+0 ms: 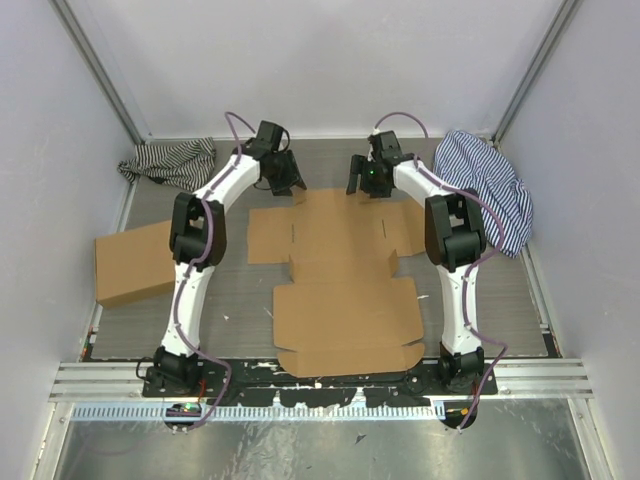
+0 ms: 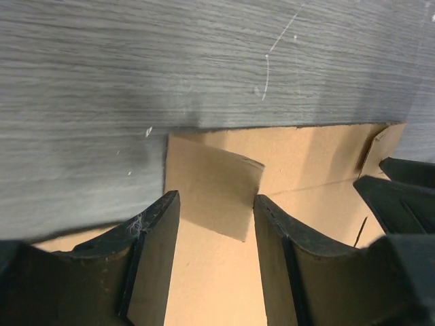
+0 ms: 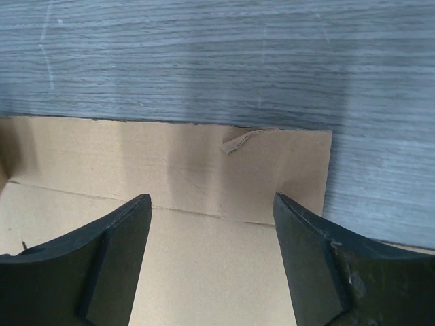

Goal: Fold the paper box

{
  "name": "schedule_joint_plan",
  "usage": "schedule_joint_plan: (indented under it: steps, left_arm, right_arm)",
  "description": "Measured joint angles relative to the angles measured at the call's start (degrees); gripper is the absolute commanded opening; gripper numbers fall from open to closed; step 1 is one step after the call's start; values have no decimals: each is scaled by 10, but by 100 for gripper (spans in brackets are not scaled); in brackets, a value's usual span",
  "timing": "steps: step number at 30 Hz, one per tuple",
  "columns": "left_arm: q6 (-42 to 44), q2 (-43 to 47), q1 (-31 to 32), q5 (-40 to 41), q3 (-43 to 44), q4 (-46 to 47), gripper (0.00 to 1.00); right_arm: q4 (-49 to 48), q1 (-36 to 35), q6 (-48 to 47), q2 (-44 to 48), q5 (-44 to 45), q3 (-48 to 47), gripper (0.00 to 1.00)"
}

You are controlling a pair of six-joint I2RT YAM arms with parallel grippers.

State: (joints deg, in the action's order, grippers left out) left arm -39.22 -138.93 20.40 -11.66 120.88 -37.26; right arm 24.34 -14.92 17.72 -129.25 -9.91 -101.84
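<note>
Surface: grey wood-grain table point(image 1: 240, 300) closed in by pale walls point(image 1: 320, 60), with a metal rail point(image 1: 100, 378) along its near edge.
Bases: both arms are bolted on that rail, well apart, one at each near corner of the cardboard.
Paper box: the paper box point(image 1: 345, 300) lies unfolded and flat in the middle of the table between the arms. Its widest panel is nearest the rail and its side flaps are spread out further back.
Flat box: a closed flat box point(image 1: 135, 262) sits near the left wall, apart from the sheet.
Left arm: the left arm point(image 1: 195, 260) rises from its base, bows outward and reaches to the sheet's far-left corner, wrist pitched down.
Right arm: the right arm point(image 1: 455, 260) mirrors it, bowing right and ending at the far edge.
Left gripper: the left gripper point(image 2: 216, 199) has its fingers parted and holds nothing; a small corner flap point(image 2: 214, 183) stands slightly raised just past the tips.
Right gripper: the right gripper point(image 3: 212, 199) is spread wide over the sheet's far strip, gripping nothing. Whether its tips touch the cardboard cannot be told.
Spacing: the two grippers sit near each other, apart, over the far edge.
Far side: a striped cloth point(image 1: 170, 160) lies bunched in the back-left corner, and a blue-striped cloth point(image 1: 490, 190) lies beside the right arm.
</note>
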Motion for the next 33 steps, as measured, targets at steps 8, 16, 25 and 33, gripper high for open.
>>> schedule_joint_plan:
  steps: [8, 16, 25, 33]
  left_arm:
    - [26, 125, -7, 51, -48, -20, 57]
    - [38, 245, -14, 81, -149, -20, 57]
    - [51, 280, -14, 87, -224, -30, 57]
    - [67, 337, -14, 93, -240, -52, 57]
  right_arm:
    - [94, -5, -18, 0, 119, -61, 78]
    - [134, -3, -50, 0, 190, -109, 72]
    - [148, -3, -69, -49, 190, -168, 51]
    - [171, 1, -75, -90, 188, -196, 9]
